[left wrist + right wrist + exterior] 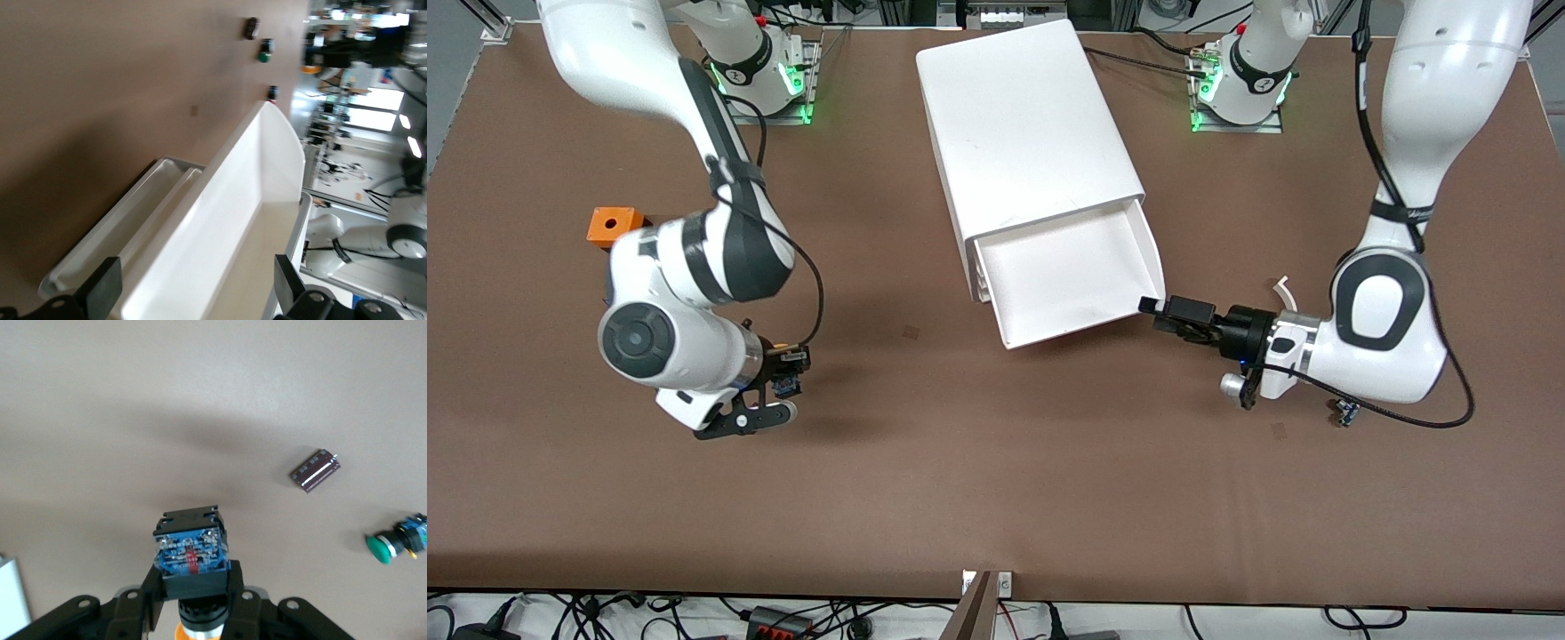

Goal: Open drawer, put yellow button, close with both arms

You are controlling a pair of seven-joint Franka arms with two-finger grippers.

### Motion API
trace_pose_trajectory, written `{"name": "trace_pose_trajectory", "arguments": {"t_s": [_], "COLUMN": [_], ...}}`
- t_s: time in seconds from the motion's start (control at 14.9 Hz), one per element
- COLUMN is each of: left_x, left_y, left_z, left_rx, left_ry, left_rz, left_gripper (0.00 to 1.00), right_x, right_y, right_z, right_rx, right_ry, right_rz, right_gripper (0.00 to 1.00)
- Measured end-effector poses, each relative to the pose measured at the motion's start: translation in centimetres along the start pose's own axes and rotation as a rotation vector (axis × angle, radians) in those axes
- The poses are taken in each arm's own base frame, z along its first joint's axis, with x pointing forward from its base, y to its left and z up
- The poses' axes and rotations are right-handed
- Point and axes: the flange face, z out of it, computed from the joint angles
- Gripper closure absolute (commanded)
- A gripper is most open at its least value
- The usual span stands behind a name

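The drawer [1067,267], uppermost in the white cabinet [1023,124], stands pulled out and holds nothing. My left gripper [1152,307] is at the drawer's front corner on the left arm's side. In the left wrist view that gripper [193,288] is open, its fingers [100,290] wide apart on either side of the drawer's [253,187] front wall. My right gripper [781,366] hangs over the table toward the right arm's end, shut on the yellow button [787,384]. Seen from the right wrist, the gripper [193,587] clamps the yellow button's [191,550] black collar, blue body outward.
An orange block [614,225] sits by the right arm's elbow. A dark cylinder [315,470] and a green-capped button [387,547] lie on the table under the right arm. A small part [1345,412] lies near the left arm's wrist.
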Motion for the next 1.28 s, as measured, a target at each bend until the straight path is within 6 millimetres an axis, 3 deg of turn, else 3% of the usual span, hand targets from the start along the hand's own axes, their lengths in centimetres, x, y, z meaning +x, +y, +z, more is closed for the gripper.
{"name": "trace_pose_trajectory", "arguments": {"t_s": [0.13, 0.27, 0.67, 0.81, 1.01, 1.14, 1.28], "left_x": [-1.2, -1.9, -2.5, -1.8, -0.2, 0.3, 0.4], "left_y": [2.2, 3.2, 0.8, 0.1, -2.5, -3.8, -3.9], "left_z": [-2.4, -5.3, -10.1, -11.3, -12.1, -12.0, -11.9], "left_rx": [0.195, 0.421, 0.902, 0.979, 0.990, 0.985, 0.984], "left_ry": [-0.036, -0.042, -0.065, -0.044, 0.006, 0.004, 0.003], "left_rz": [-0.067, -0.079, -0.102, -0.099, -0.097, -0.106, -0.109], "left_gripper": [0.00, 0.00, 0.00, 0.00, 0.00, 0.00, 0.00], "right_x": [-0.8, -1.9, -6.0, -7.7, -9.5, -9.4, -8.5], "right_y": [-2.3, -5.9, -20.7, -25.6, -31.4, -33.4, -34.2], "right_z": [-3.4, -6.1, -9.9, -10.2, -8.6, -7.3, -6.1], "right_rx": [0.012, 0.027, 0.080, 0.102, 0.118, 0.144, 0.171], "right_ry": [0.016, 0.046, 0.137, 0.170, 0.188, 0.222, 0.257], "right_rz": [-0.022, -0.022, 0.053, 0.071, 0.066, 0.082, 0.100], "right_gripper": [1.00, 1.00, 1.00, 1.00, 1.00, 1.00, 1.00]}}
